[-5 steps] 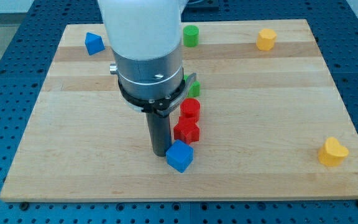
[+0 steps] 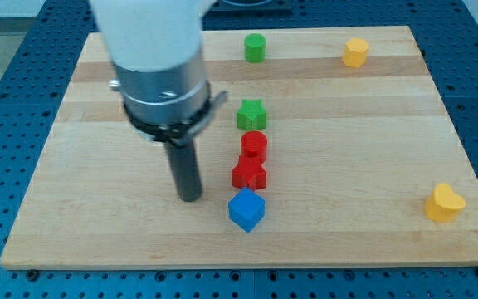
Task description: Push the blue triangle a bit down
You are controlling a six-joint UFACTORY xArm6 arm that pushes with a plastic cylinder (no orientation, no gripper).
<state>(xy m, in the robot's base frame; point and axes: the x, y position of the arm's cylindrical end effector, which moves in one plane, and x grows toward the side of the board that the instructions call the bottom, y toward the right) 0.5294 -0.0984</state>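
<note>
- My tip (image 2: 189, 198) is resting on the board (image 2: 347, 149), to the view's left of the blue cube (image 2: 246, 209) and clear of it, slightly higher in the view.
- No fingers are fitted; the rod is holding nothing.
- The blue triangle is not showing; the arm's pale body is covering the board's upper left, so I cannot tell where it is lying.
- The red star (image 2: 248, 174) is sitting just above the blue cube, close to touching it.
- The red cylinder (image 2: 254, 145) is sitting just above the red star, and the green star (image 2: 251, 114) above that.
- The green cylinder (image 2: 255, 47) is standing near the top edge.
- One yellow block (image 2: 355, 52) is lying at the top right; the yellow heart (image 2: 444, 203) is lying at the lower right.
</note>
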